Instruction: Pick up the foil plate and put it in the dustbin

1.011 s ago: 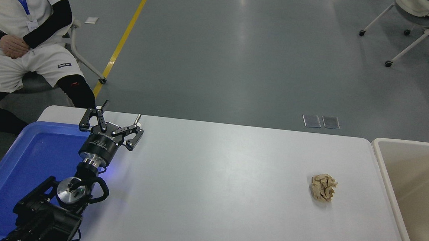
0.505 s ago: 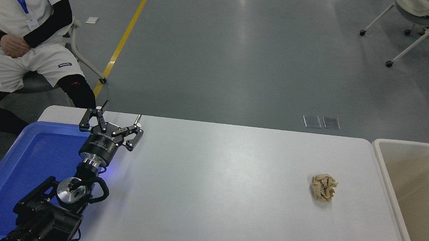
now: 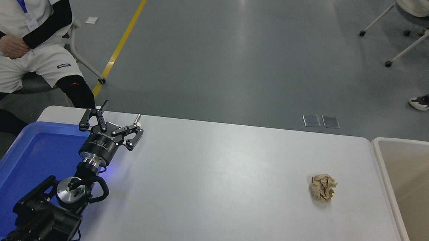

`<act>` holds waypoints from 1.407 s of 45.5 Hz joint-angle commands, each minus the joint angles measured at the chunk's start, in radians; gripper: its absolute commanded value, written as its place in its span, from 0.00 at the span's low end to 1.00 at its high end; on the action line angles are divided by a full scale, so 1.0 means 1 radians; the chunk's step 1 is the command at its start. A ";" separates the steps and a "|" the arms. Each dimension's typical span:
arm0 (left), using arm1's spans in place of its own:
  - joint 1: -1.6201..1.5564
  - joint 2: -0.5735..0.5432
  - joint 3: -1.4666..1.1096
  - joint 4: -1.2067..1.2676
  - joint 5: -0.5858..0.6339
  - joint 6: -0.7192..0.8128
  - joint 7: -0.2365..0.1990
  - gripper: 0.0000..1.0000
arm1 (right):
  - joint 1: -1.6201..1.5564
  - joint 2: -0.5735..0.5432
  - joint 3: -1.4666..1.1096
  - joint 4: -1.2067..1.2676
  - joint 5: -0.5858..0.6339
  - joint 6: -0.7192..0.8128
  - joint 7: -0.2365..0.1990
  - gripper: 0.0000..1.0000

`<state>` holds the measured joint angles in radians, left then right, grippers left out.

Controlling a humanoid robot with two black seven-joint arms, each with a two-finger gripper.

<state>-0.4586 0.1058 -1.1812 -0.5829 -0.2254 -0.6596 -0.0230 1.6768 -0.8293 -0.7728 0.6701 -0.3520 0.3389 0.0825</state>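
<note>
While parked lower left, black left gripper (image 3: 115, 123) spread open; large beige plastic dustbin (image 3: 383, 160) well apart, far right.
Thick cream rounded rim; crumpled tan paper ball (image 3: 323, 187) on smooth white table (image 3: 214, 180) near it.

The dustbin (image 3: 386, 172), beige with a thick cream-white rounded rim, is standing open-topped just beside the table's right end, running off the picture's right and bottom edges.
</note>
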 commanded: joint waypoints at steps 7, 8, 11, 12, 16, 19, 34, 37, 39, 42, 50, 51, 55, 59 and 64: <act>0.000 0.000 0.000 0.000 0.000 0.000 0.000 0.99 | 0.305 0.243 -0.301 0.175 -0.008 0.141 0.000 1.00; 0.000 0.000 0.000 0.000 0.000 0.000 0.000 0.99 | 0.314 0.252 -0.306 0.189 -0.008 0.159 0.000 1.00; 0.000 0.000 0.000 0.000 0.000 0.000 0.000 0.99 | 0.337 0.282 -0.307 0.212 -0.008 0.224 0.000 1.00; 0.000 0.000 0.000 0.000 0.000 0.000 0.000 0.99 | 0.339 0.291 -0.307 0.215 -0.008 0.244 0.000 1.00; 0.000 0.000 0.000 0.000 0.000 0.000 0.000 0.99 | 0.347 0.322 -0.307 0.221 -0.010 0.322 0.000 1.00; 0.000 0.000 0.000 0.000 0.000 0.000 0.000 0.99 | 0.347 0.328 -0.309 0.235 -0.010 0.377 0.000 1.00; 0.000 0.000 0.000 0.000 0.000 0.000 0.000 0.99 | 0.328 0.332 -0.316 0.375 -0.038 0.447 0.000 1.00; 0.000 0.000 0.000 0.000 -0.002 0.001 0.000 0.99 | 0.322 0.331 -0.318 0.391 -0.061 0.447 0.000 1.00; 0.000 0.000 0.000 0.000 0.000 0.000 0.000 0.99 | 0.316 0.328 -0.321 0.402 -0.067 0.447 0.000 1.00; 0.000 0.000 0.000 0.000 0.000 0.000 0.000 0.99 | 0.313 0.326 -0.332 0.414 -0.067 0.447 0.000 1.00; 0.000 0.000 0.000 0.000 0.000 0.000 0.000 0.99 | 0.313 0.320 -0.336 0.463 -0.065 0.447 0.000 1.00; 0.000 0.000 0.000 0.000 0.000 0.000 0.000 0.99 | 0.313 0.319 -0.336 0.470 -0.065 0.447 0.000 1.00; 0.000 0.000 0.000 0.000 0.000 0.000 0.000 0.99 | 0.313 0.309 -0.336 0.488 -0.067 0.447 0.000 1.00; 0.000 0.000 0.000 0.000 0.000 0.000 0.000 0.99 | 0.313 0.305 -0.336 0.497 -0.067 0.447 0.000 1.00; 0.000 0.000 0.000 0.000 -0.002 0.000 0.000 0.99 | 0.313 0.303 -0.336 0.499 -0.067 0.447 0.000 1.00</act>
<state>-0.4587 0.1059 -1.1812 -0.5829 -0.2261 -0.6596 -0.0230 1.9909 -0.5177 -1.1061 1.1392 -0.4154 0.7828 0.0828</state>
